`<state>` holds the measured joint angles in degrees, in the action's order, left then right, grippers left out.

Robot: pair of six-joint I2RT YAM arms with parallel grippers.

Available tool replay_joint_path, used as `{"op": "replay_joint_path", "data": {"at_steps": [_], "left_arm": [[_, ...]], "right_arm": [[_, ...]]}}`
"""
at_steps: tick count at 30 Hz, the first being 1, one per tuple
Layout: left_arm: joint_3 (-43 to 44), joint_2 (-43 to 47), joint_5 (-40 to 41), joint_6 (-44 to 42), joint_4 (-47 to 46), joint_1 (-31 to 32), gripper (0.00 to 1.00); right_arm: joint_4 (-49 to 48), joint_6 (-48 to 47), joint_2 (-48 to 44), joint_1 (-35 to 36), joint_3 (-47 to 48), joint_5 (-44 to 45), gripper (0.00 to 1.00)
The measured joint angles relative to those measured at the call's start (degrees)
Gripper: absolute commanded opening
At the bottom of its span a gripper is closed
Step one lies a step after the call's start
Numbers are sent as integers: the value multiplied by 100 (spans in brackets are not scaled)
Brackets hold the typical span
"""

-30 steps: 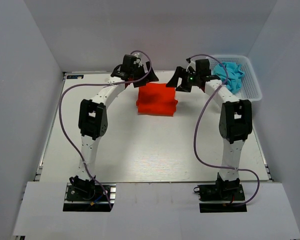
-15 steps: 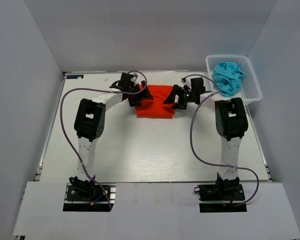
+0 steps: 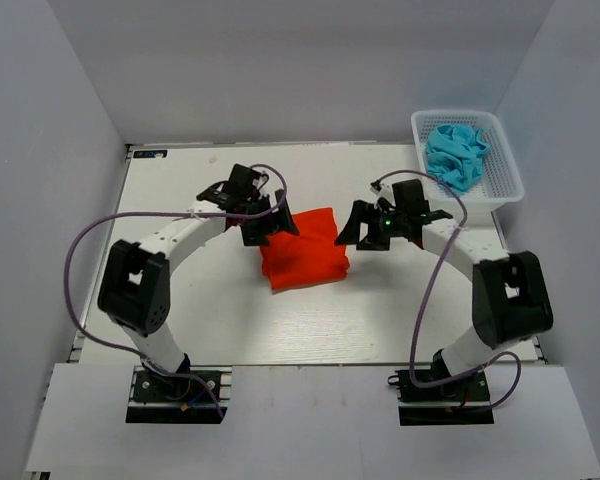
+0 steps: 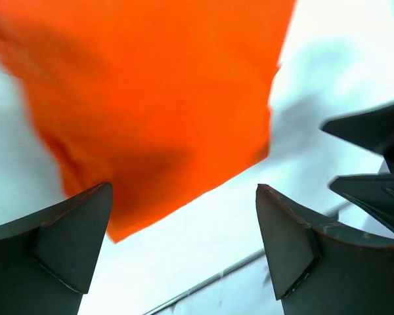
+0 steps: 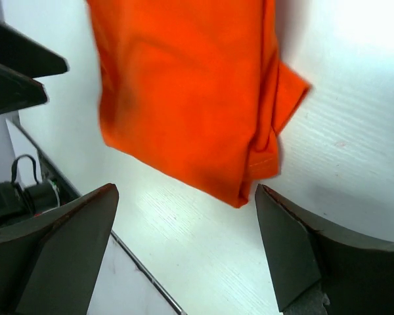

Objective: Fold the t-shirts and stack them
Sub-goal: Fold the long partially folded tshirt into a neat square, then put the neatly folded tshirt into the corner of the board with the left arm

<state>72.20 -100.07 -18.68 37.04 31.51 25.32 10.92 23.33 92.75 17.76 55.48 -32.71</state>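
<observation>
**mike_r:** ok where's the orange-red t-shirt [image 3: 303, 250] sitting right now?

**tabletop_dan:** It's folded into a rough rectangle around the middle of the table [image 3: 280, 320], a little skewed, with its near-left corner pointing toward the near edge. There's bare white surface on every side of it. From the right wrist camera you can see layered edges and a small flap poking out on one side, so it's not a super crisp fold

**mike_r:** and the arms? is either one grabbing it?

**tabletop_dan:** Nope. The left gripper [image 4: 184, 189] has its jaws spread wide with nothing pinched between them. Its own camera looks straight past both fingers onto the orange cloth and the white top below, though that shot is a bit blurry. In the overhead view it sits at the shirt's far-left corner. I can't tell if it's actually touching the fabric

**mike_r:** right side?

**tabletop_dan:** Same deal. The right gripper [image 5: 187, 190] is gaping wide and holding nothing, and it sits just beside the shirt's right edge, so the shirt lies between the two

**mike_r:** what about the other shirt?

**tabletop_dan:** The turquoise t-shirt [image 3: 455, 152] is crumpled in the white mesh basket [image 3: 510, 180] at the far right corner, well apart from the left arm but close to the right one
</observation>
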Motion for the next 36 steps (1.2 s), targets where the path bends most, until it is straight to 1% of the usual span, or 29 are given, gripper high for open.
{"op": "replay_joint_path", "data": {"at_steps": [2, 4, 5, 6, 9, 12, 13, 15, 16, 17, 19, 21, 22, 23, 25, 26, 27, 28, 29, 31, 34, 36], "left_arm": [[149, 411, 382, 0, 212, -9, 100], [343, 636, 761, -4, 420, -13, 100], [448, 678, 940, 4, 535, -15, 100], [514, 675, 1106, 7, 612, -26, 97], [498, 496, 1473, 48, 846, -46, 92], [221, 181, 1615, 111, 885, -46, 87], [118, 83, 1622, 142, 872, -46, 84], [-114, -116, 1631, 205, 743, -39, 80], [-214, -197, 1628, 256, 619, -35, 75], [-299, -269, 1626, 284, 573, -33, 75], [-420, -365, 1611, 337, 396, -24, 71], [-439, -450, 1648, 372, 243, 0, 70], [-407, -501, 1687, 391, 192, 20, 65], [-328, -581, 1751, 413, 175, 44, 54], [24, -874, 1926, 431, 313, 101, 46], [304, -1088, 2011, 413, 409, 118, 37], [507, -1228, 2103, 426, 472, 140, 31], [726, -1381, 2227, 391, 525, 170, 23], [916, -1508, 2297, 387, 612, 190, 0], [1224, -1674, 2490, 365, 800, 229, 0], [1460, -1803, 2697, 319, 1023, 210, 0], [1670, -1895, 3012, 229, 1290, 144, 0]], "right_arm": [[103, -4, -420, -13, 85, 186, 91], [166, 26, -721, -17, 195, 361, 91], [201, 42, -846, -31, 251, 459, 91], [236, 66, -920, -44, 295, 527, 91], [291, 153, -1016, -50, 354, 713, 91], [420, 195, -1008, -55, 356, 826, 91], [472, 199, -1008, -55, 356, 850, 91], [544, 208, -1008, -61, 356, 866, 91], [575, 214, -1008, -63, 356, 866, 91], [581, 216, -1008, -66, 356, 868, 91], [584, 221, -1008, -76, 356, 876, 91], [586, 223, -1008, -87, 356, 885, 91], [584, 223, -1008, -87, 356, 885, 91], [584, 225, -1008, -90, 356, 887, 91], [588, 238, -1008, -94, 356, 885, 91], [586, 245, -1005, -94, 356, 883, 91], [586, 251, -1003, -94, 356, 883, 91], [586, 264, -1001, -96, 356, 883, 91], [584, 282, -999, -101, 356, 885, 91], [581, 304, -999, -114, 356, 896, 91], [577, 326, -999, -138, 356, 927, 91], [573, 326, -999, -157, 356, 957, 91]]}}
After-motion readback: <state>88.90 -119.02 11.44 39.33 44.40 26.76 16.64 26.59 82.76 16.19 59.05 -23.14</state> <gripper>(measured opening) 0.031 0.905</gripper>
